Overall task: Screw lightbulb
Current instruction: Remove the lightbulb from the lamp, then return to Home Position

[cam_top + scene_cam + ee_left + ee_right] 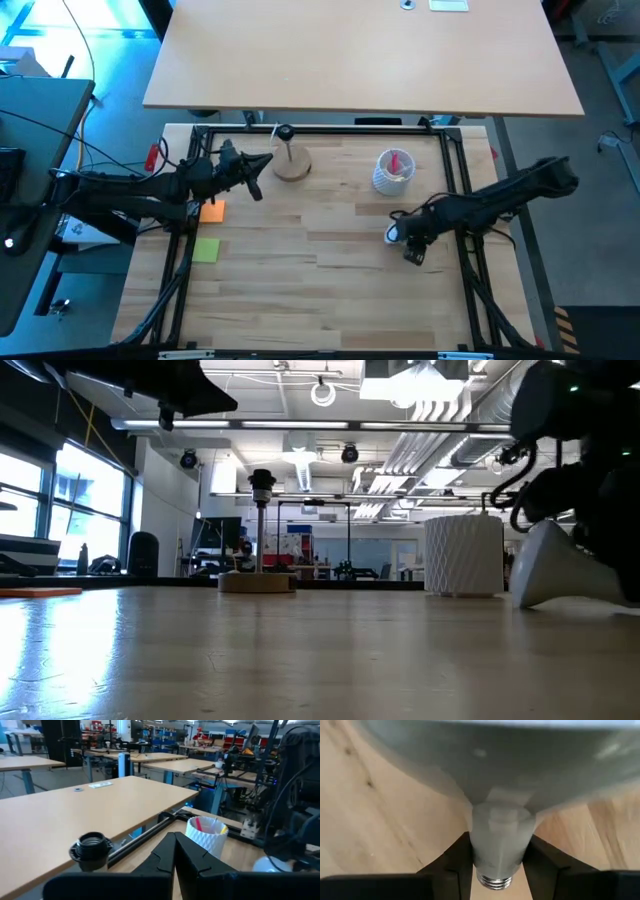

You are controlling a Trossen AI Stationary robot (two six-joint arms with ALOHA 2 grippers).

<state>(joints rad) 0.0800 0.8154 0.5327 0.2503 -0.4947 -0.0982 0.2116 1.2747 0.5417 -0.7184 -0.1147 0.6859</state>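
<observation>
The white lightbulb (392,234) lies at the table's right, and its globe (548,570) is on the wood. My right gripper (402,238) is low over it and shut on its neck. The round wooden base (293,166) stands at the far middle on its flat underside. Its post carries a black socket (91,849), which also shows in the low view (262,482). My left gripper (175,852) is shut and empty. It hovers just left of the base (262,166) and points at it. My right gripper pinches the lightbulb's pale neck (498,837) between its two fingers (457,862), just above the metal screw end (494,881). The fingers lie across the neck, one on each side. The bulb is tilted, and its globe (485,755) rests on the table.
A white perforated cup (394,170) with pink items stands far right of the base, between the two grippers. An orange pad (211,210) and a green pad (206,250) lie at the left. A black frame (320,128) edges the table. The near half is bare wood.
</observation>
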